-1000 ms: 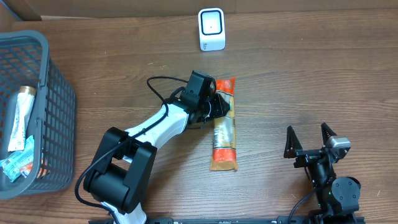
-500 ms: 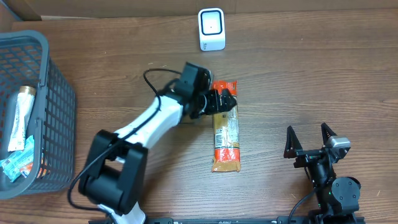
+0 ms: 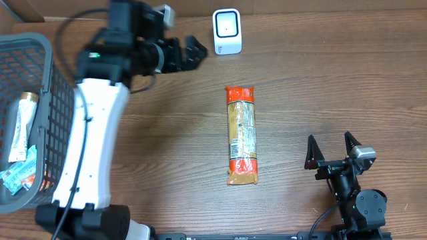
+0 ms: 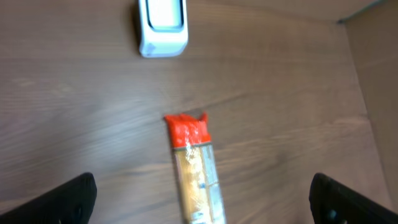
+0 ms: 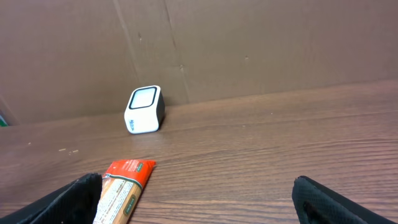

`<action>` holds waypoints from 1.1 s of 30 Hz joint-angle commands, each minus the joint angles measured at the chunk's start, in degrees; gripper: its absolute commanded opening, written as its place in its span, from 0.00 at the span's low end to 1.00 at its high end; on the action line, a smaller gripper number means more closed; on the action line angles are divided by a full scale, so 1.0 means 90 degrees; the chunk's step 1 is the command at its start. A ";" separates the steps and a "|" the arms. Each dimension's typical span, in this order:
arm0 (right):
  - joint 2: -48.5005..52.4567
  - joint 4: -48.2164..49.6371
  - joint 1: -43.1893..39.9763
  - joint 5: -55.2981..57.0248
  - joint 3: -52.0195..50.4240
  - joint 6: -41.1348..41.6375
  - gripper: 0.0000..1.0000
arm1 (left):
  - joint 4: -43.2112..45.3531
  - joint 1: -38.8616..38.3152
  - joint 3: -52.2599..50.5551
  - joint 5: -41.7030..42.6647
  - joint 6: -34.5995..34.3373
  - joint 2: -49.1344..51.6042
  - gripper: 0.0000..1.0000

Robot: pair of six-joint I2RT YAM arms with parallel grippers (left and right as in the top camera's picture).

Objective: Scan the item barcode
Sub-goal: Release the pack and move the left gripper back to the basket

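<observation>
The item, a long clear packet (image 3: 241, 135) with orange ends and a printed label, lies flat mid-table, pointing toward the white scanner (image 3: 227, 31) at the back edge. My left gripper (image 3: 187, 53) hangs open, raised, left of the scanner and well away from the packet. Its wrist view looks down on the scanner (image 4: 163, 25) and the packet (image 4: 196, 168), with the left gripper (image 4: 202, 202) spread wide and nothing held. My right gripper (image 3: 331, 152) rests open at the front right. Its camera sees the packet (image 5: 121, 186) and the scanner (image 5: 144, 109) beyond the right gripper (image 5: 205, 202).
A grey mesh basket (image 3: 40, 47) stands at the left edge with a tube (image 3: 23, 123) and small packets inside. A brown cardboard wall (image 5: 249, 43) closes the back of the table.
My left gripper opened and let go of the packet, then rose and swung back and left. The packet now lies free, slightly shifted and straighter. The right arm has not moved.
</observation>
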 commanded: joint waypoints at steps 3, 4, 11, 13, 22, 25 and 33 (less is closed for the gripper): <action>-0.0058 0.0039 -0.0022 0.0034 -0.0066 -0.0007 1.00 | -0.0792 0.1076 0.1394 0.0104 0.0874 -0.0265 1.00; -0.0058 0.0039 -0.0022 0.0034 -0.0066 -0.0007 1.00 | -0.0916 0.1304 0.1617 0.0056 0.0874 -0.0296 1.00; -0.0058 0.0039 -0.0022 0.0034 -0.0066 -0.0007 1.00 | -0.1452 0.3208 0.2705 -0.1627 0.0631 -0.0546 1.00; -0.0058 0.0039 -0.0022 0.0036 -0.0066 -0.0007 1.00 | -0.1513 0.3706 0.2703 -0.2722 0.0325 -0.0580 1.00; -0.0058 0.0039 -0.0022 0.0034 -0.0066 -0.0007 1.00 | -0.1506 0.4833 0.1950 -0.3716 0.0061 -0.0097 0.99; -0.0058 0.0039 -0.0022 0.0036 -0.0066 -0.0007 1.00 | -0.1494 0.4896 0.1625 -0.4299 0.0323 0.0223 0.97; -0.0058 0.0039 -0.0022 0.0034 -0.0066 -0.0007 1.00 | -0.0896 0.4940 0.1217 -0.4316 0.1530 0.0971 0.92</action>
